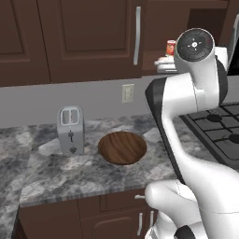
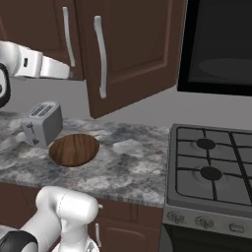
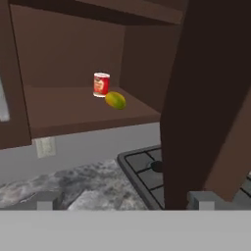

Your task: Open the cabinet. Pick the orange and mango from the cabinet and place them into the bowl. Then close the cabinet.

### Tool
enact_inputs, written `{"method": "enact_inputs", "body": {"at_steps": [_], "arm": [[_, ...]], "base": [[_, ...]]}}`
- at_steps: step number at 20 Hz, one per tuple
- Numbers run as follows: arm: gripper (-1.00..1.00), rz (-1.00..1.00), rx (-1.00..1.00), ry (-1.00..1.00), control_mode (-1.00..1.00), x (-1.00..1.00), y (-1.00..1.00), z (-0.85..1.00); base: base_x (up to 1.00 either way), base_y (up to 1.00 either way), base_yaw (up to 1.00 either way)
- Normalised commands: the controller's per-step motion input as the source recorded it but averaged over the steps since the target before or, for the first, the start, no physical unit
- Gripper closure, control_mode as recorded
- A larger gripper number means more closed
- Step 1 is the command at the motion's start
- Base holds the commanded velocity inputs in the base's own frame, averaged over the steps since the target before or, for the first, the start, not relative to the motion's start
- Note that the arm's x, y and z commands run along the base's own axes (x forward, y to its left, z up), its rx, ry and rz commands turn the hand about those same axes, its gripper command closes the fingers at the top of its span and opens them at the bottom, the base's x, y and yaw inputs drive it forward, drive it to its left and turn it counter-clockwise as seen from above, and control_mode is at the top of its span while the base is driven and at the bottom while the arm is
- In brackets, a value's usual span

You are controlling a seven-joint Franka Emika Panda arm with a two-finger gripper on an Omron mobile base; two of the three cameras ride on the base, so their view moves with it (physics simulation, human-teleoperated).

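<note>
The dark brown cabinet (image 1: 88, 37) has its right door (image 2: 133, 49) swung open and its left door closed. In the hand view the open shelf (image 3: 73, 110) holds the yellow-green mango (image 3: 115, 100), lying just right of a small red can (image 3: 101, 84). The open door stands edge-on at the right of that view. My gripper (image 3: 123, 200) is open and empty, some way in front of the shelf and about level with it. The orange is hidden. The wooden bowl (image 1: 122, 147) sits empty on the counter below, right of the toaster; the right base view also shows the bowl (image 2: 74, 149).
A silver toaster (image 1: 70, 130) stands left of the bowl on the marble counter (image 1: 70, 177). A gas stove (image 2: 211, 167) adjoins the counter on the right, with a dark microwave (image 2: 219, 44) above it. The red can (image 1: 171, 47) shows past my arm.
</note>
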Motion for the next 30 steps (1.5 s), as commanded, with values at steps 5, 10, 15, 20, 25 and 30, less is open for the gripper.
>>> {"method": "enact_inputs", "body": {"at_steps": [5,10,15,20,25,30], "arm": [[-1.00,-0.12,-0.07,0.01,-1.00,0.16,-0.11,0.00],[-1.00,-0.11,-0.07,0.00,-1.00,0.15,-0.25,0.00],[-1.00,-0.09,-0.08,0.00,-1.00,0.21,-0.18,-0.08],[-1.00,-0.12,-0.08,0.00,-1.00,0.01,-0.25,0.00],[-1.00,-0.15,-0.08,0.00,-1.00,0.00,-0.30,0.00],[-1.00,-0.16,-0.08,0.00,-1.00,0.00,-0.35,0.00]], "base": [[0.00,0.00,0.00],[0.00,0.00,0.00],[0.00,0.00,0.00],[0.00,0.00,0.00],[0.00,0.00,0.00],[0.00,0.00,0.00]]}}
